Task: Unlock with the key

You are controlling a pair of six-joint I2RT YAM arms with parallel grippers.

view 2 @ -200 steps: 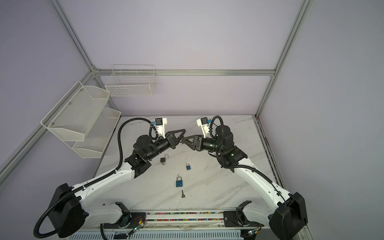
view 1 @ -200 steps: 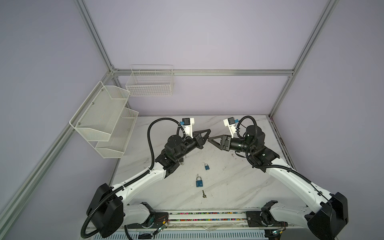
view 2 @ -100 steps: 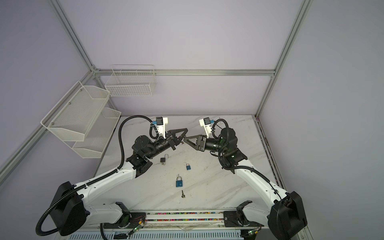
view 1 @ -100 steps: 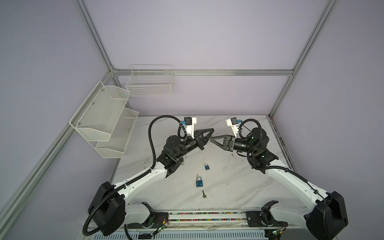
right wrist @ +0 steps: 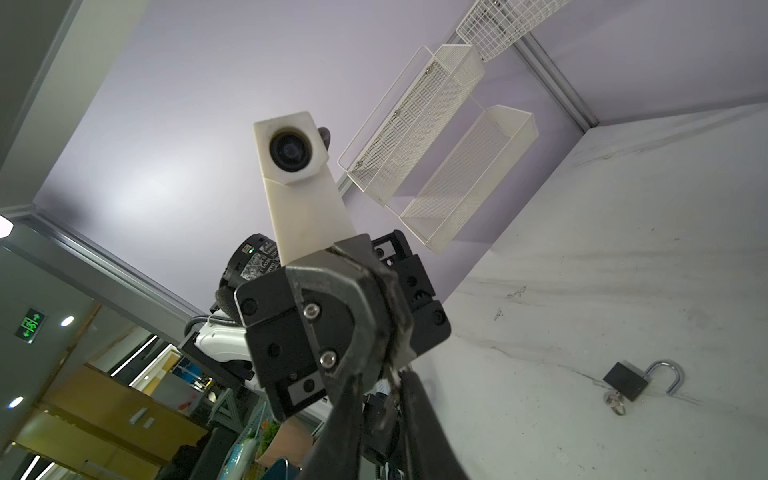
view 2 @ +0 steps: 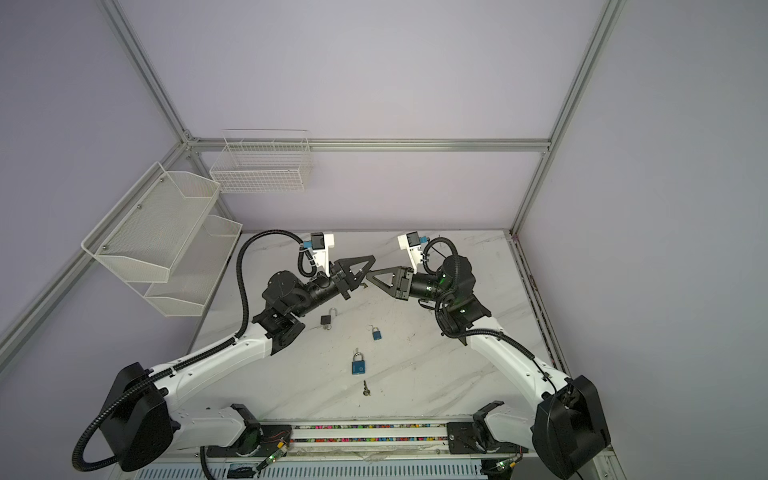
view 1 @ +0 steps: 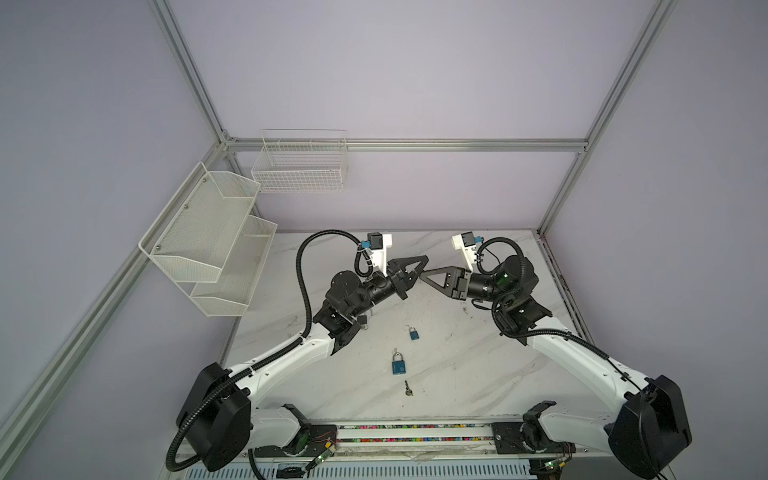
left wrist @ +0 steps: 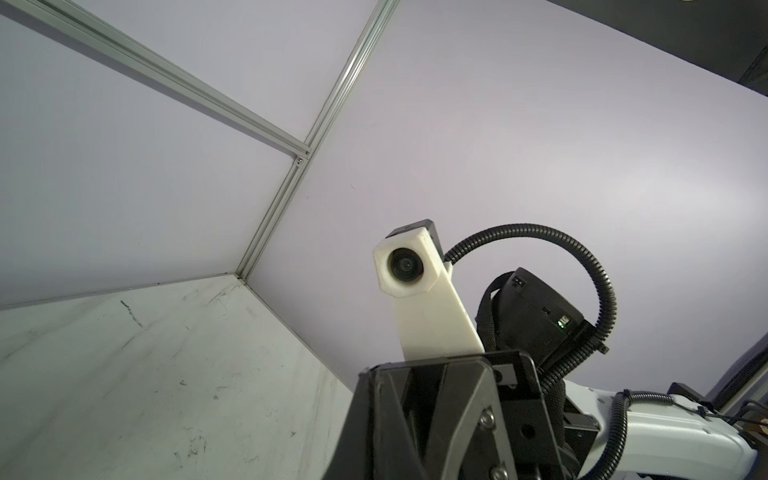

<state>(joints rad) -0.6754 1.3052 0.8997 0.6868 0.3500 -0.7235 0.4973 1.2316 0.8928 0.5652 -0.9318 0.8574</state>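
Note:
Both grippers meet tip to tip in the air over the back middle of the table. My left gripper (view 1: 424, 262) (view 2: 371, 261) is shut, and a small brassy piece (view 2: 365, 285), seemingly the key, shows at its tip. My right gripper (view 1: 422, 275) (view 2: 369, 273) (right wrist: 388, 382) faces it, its fingers (right wrist: 419, 399) a narrow slit apart around the left tip. Whether they press on anything is hidden. Below lie a large blue padlock (view 1: 398, 365) (view 2: 358, 365) and a small blue padlock (view 1: 413, 333) (view 2: 376, 333), both closed.
A black padlock (view 2: 327, 320) (right wrist: 627, 384) lies with its shackle open and a key in it, near the left arm. A loose key (view 1: 409, 388) (view 2: 366, 388) lies near the front edge. White mesh shelves (view 1: 208, 245) and a wire basket (view 1: 301, 166) hang on the left and back walls.
Both arms have shifted slightly and their tips have stayed close together. The right gripper's fingers have narrowed from well apart to a slit. The left gripper stayed shut.

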